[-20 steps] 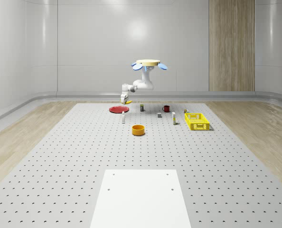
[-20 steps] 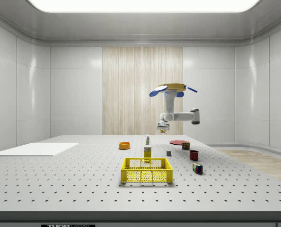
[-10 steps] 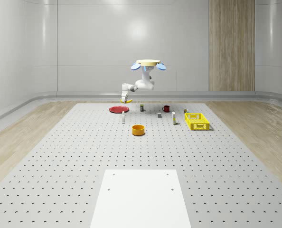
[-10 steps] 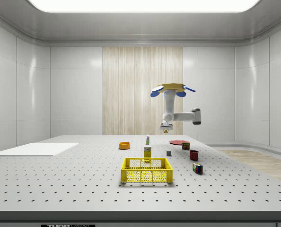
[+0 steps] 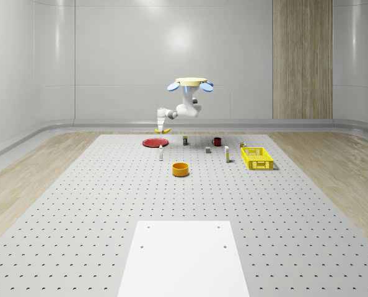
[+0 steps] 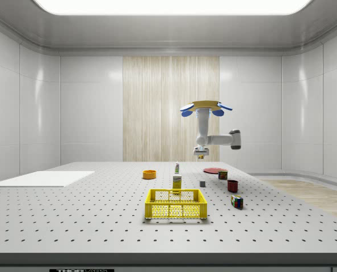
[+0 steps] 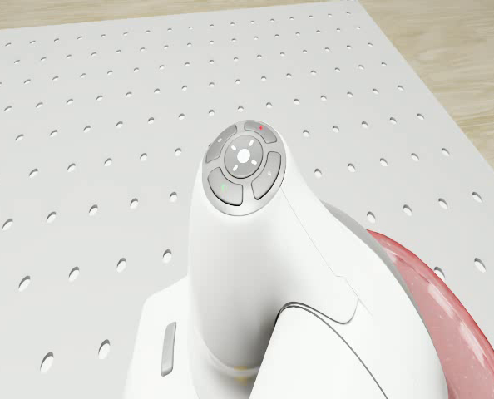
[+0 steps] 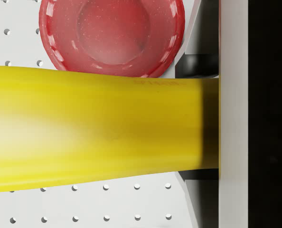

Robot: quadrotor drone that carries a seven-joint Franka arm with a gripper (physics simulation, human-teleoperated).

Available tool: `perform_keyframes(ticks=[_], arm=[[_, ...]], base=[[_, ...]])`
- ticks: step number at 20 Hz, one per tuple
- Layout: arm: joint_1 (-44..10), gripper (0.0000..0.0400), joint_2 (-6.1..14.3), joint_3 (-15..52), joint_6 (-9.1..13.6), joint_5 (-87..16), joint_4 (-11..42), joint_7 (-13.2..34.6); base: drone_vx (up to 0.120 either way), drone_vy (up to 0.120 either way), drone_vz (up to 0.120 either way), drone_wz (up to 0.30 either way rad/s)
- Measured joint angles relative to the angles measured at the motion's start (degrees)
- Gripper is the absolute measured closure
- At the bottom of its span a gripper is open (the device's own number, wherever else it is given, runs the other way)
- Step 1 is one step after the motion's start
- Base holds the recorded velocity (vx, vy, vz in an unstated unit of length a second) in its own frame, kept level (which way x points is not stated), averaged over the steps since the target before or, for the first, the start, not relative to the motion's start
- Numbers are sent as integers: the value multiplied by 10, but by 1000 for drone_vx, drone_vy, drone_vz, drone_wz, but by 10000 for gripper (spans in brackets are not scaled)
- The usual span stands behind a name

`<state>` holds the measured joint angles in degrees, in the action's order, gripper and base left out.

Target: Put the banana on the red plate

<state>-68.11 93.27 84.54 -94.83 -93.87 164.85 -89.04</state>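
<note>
Your gripper [image 5: 162, 129] grasps the banana [image 8: 98, 128] above the red plate [image 8: 111, 35] — the drone [image 5: 189, 83] hovers over the counter [image 5: 109, 204].

In the wrist view the banana [image 8: 98, 128] runs off the frame's left edge, covering the red plate's [image 8: 112, 33] lower rim; the plate's top is cut off by the upper edge.

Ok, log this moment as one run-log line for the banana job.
drone: hovering near red plate | gripper: shut on banana, above plate level | plate: bare | step: carrying, not yet placed
</note>
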Motion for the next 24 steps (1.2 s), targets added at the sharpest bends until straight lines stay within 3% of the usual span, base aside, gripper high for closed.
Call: perform_keyframes(ticks=[6,11,15,24], arm=[[0,200,-1,0,1,0,0,-22],[-1,200,-1,0,1,0,0,-29],[-1,200,-1,0,1,0,0,-31],[0,200,-2,0,2,0,0,-33]], base=[[33,107,0,0],[0,-112,0,0],[110,-120,0,0],[22,-120,-116,0]])
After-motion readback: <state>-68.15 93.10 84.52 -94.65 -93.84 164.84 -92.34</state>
